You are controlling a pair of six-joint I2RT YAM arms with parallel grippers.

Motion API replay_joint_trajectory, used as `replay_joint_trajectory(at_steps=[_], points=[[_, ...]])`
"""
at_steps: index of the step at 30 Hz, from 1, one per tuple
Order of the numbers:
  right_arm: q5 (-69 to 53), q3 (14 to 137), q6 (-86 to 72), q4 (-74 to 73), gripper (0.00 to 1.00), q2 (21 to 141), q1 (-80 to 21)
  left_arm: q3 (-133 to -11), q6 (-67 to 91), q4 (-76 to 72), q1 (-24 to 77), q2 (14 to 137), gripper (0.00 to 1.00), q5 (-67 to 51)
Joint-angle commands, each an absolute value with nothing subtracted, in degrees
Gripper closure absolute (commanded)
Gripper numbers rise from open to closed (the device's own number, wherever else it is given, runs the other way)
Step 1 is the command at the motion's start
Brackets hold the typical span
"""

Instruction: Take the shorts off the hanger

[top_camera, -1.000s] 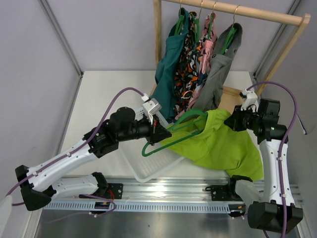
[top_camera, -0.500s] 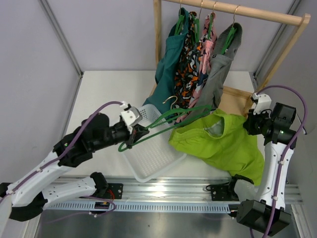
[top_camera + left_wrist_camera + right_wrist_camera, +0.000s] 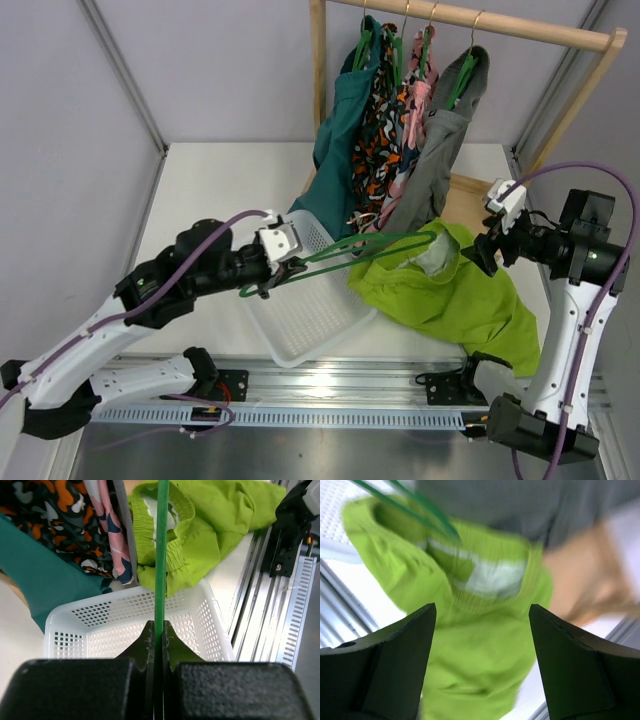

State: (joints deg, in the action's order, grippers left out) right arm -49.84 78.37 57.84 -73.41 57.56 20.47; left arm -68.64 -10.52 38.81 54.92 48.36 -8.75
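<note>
The lime-green shorts lie crumpled on the table at the right, waistband facing the basket. My left gripper is shut on the bar of the green hanger. The hanger's far end reaches the shorts' waistband. In the left wrist view the hanger runs straight up from my left gripper over the shorts. My right gripper hovers just right of the waistband, open and holding nothing. In the right wrist view my right gripper stands wide above the blurred shorts and the hanger.
A white perforated basket sits under the hanger, near the table's front edge. A wooden rack at the back holds several hung garments, the grey one closest to the shorts. A metal rail runs along the front.
My right gripper has opened, let go of the shorts and pulled back to the right. The shorts have settled lower on the table. The left arm shifted slightly left with the hanger.
</note>
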Motion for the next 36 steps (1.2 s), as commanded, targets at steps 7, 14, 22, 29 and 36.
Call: replay_joint_trajectory(at_steps=[7,14,22,29,36], points=[[-60.11,81.48,70.13,-86.66,0.19,55.37,0.18,-75.23,-19.59,35.77,54.58,54.58,1.00,-16.52],[-58.53,80.77,72.51,-86.31,0.23,57.65,-4.13,-75.59,-23.64,34.02,54.67,56.25,1.00,-24.33],[-59.06,78.93,74.53,-86.75,0.80,57.31,-6.77,-73.75,-23.73,29.36,54.67,56.60,1.00,-26.19],[-58.98,78.58,67.19,-84.04,1.00,51.25,-5.81,-70.22,-16.19,19.08,54.67,51.44,0.36,-13.99],[-53.62,76.64,36.95,-60.96,1.00,40.79,-0.44,-73.90,-11.96,12.30,54.40,42.29,0.01,3.74]])
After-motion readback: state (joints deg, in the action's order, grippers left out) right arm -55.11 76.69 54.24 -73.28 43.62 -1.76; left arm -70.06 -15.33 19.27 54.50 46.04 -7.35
